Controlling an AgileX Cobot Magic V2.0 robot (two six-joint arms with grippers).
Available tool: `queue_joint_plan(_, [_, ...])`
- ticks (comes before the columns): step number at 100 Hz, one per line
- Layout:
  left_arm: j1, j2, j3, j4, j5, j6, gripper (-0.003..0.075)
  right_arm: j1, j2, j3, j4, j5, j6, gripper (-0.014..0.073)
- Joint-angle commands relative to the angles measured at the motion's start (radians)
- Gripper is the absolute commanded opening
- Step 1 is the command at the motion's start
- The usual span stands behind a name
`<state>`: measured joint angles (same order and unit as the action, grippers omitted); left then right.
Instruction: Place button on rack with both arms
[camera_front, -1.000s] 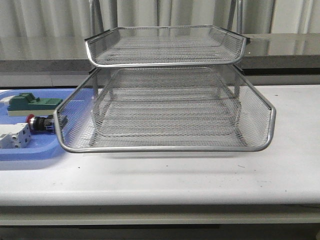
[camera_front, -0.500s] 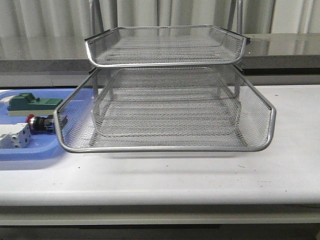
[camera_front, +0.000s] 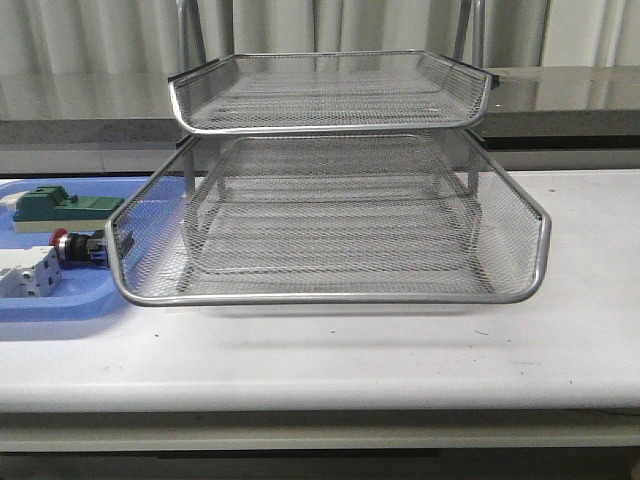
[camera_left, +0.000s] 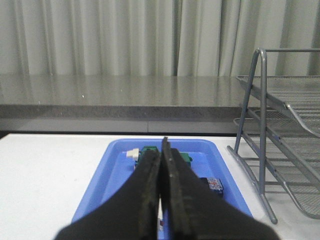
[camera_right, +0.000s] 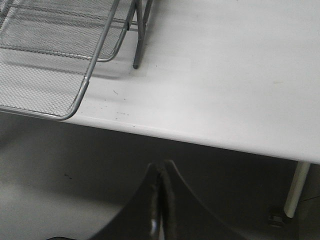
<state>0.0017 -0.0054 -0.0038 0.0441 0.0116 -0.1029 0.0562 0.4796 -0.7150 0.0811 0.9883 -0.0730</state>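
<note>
A silver wire-mesh rack (camera_front: 330, 215) stands at the middle of a white table (camera_front: 400, 350), its lower tier pulled forward toward the camera and its upper tier set back above. To the robot's left of it sits a flat blue plastic tray (camera_front: 50, 305) with smooth, rounded edges. In that tray lies the button (camera_front: 78, 246) on its side — red mushroom cap, silver collar, dark blocky body — between a green block (camera_front: 62, 208) and a white-grey block (camera_front: 28, 272), just beside the rack's front corner.

Neither arm shows in the front view. The left gripper (camera_left: 163, 155) points level toward the blue tray from short of it, its black, matte jaws pressed together and holding nothing. The right gripper (camera_right: 161, 180) sits off the table's front edge, jaws likewise closed and empty.

The task appears to be at its start — the button is not yet picked up. The next move likely calls for the left jaws to part and descend over the button's narrow body without knocking the neighbouring blocks.
</note>
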Motion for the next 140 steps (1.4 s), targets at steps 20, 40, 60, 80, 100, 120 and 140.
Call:
queue_joint_plan(20, [0.0,0.212,-0.26,-0.044,0.156,-0.007,-0.002,-0.001,0.006,-0.034,-0.003,-0.059,-0.001,-0.0071])
queue_joint_plan(40, [0.0,0.49,-0.525,-0.068,0.386,-0.004,-0.002,-0.001,0.006,-0.034,-0.003,-0.059,-0.001,-0.0071])
queue_joint_plan(60, [0.0,0.781,-0.774,-0.063,0.545,0.065,-0.002,-0.001,0.006,-0.034,-0.003,-0.059,-0.001,-0.0071])
queue_joint_plan(80, [0.0,1.005,-0.951,-0.063,0.625,0.128,-0.002,-0.001,0.006,-0.034,-0.003,-0.059,-0.001,-0.0071])
queue_joint_plan(100, [0.0,1.181,-1.058,-0.063,0.685,0.144,-0.002,-0.001,0.006,-0.034,-0.003,-0.059,-0.001,-0.0071])
queue_joint_plan(120, [-0.002,1.262,-1.083,-0.068,0.69,0.207,0.0042,-0.001,0.006,-0.034,-0.003,-0.059,-0.001,-0.0071])
queue_joint_plan(140, [-0.002,1.27,-1.083,-0.066,0.695,0.235,0.0501,-0.001,0.006,-0.034,-0.003,-0.059,-0.001,-0.0071])
